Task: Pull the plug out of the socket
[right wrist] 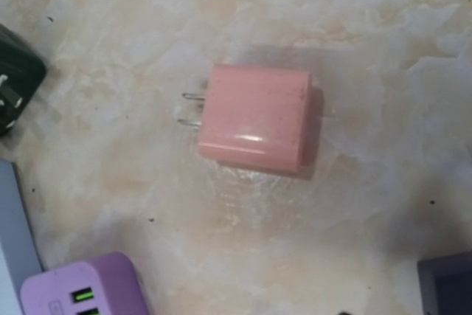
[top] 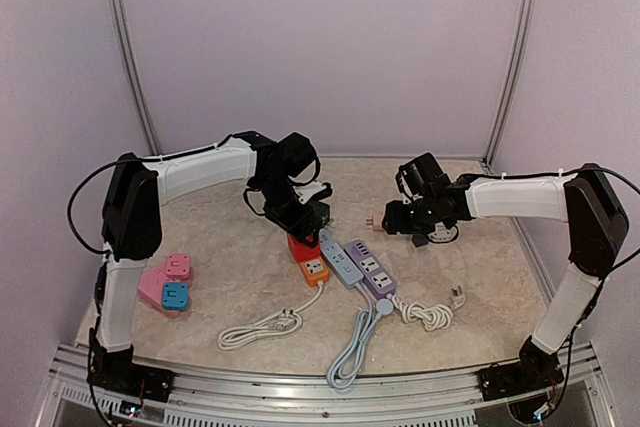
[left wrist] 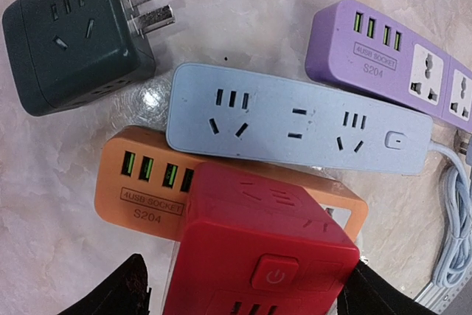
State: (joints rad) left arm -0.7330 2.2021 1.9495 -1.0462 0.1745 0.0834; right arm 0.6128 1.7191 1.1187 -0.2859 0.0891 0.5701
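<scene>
Around red plug (left wrist: 258,248), left hand (left wrist: 251,296), apparently.

Glossy pink plastic plug (right wrist: 254,119), metal prongs; shiny marbled tabletop (right wrist: 369,27).

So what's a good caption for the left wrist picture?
Left hand straddles the red cube sitting on the orange power strip.

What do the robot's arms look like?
The left arm and right arm have smooth white tube sections joined by chunky black joints, with thin black cables looping alongside. The bases are black, and the fingers look dark too.
</scene>
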